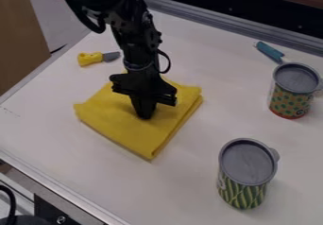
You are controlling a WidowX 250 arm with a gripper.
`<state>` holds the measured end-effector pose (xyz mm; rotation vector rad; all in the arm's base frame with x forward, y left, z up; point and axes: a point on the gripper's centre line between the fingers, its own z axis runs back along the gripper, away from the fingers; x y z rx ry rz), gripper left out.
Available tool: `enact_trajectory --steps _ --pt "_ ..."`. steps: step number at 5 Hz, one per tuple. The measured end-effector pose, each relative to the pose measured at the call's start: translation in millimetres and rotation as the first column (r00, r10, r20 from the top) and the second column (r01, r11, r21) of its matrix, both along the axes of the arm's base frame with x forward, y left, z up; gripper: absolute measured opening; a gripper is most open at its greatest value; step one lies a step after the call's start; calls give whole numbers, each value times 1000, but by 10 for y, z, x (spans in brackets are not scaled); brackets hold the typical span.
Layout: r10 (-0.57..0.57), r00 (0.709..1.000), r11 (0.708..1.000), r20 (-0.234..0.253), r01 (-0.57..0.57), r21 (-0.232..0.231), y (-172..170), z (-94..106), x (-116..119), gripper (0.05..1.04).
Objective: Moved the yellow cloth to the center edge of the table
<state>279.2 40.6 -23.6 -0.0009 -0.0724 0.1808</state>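
Over the middle of the yellow cloth stands the gripper (145, 114), pointing down, its tips at the cloth's upper surface. The fingers are close together; whether cloth is pinched between them is hidden. The yellow cloth (120, 125) lies folded in a rough square, left of centre on the white table (50, 139). Part of its back side is covered by the arm.
Behind the cloth lies a small knife with a yellow handle (89, 58). A can with green stripes (243, 191) stands at the front right, a dotted can (290, 99) farther back. Beside that is a teal-handled utensil (270, 51). A metal rail (221, 23) borders the back.
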Motion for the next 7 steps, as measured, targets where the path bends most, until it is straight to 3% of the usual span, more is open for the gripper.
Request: enact_trajectory --steps 2,3,4,7 --pt "-108 994 994 -33 107 -27 -275 -7 -297 52" --pt "-138 990 990 -22 137 -41 -408 -8 -499 52" --pt "-25 1000 999 13 25 -21 -440 -5 -554 52" --pt "53 998 998 44 -54 20 -520 -4 -772 52"
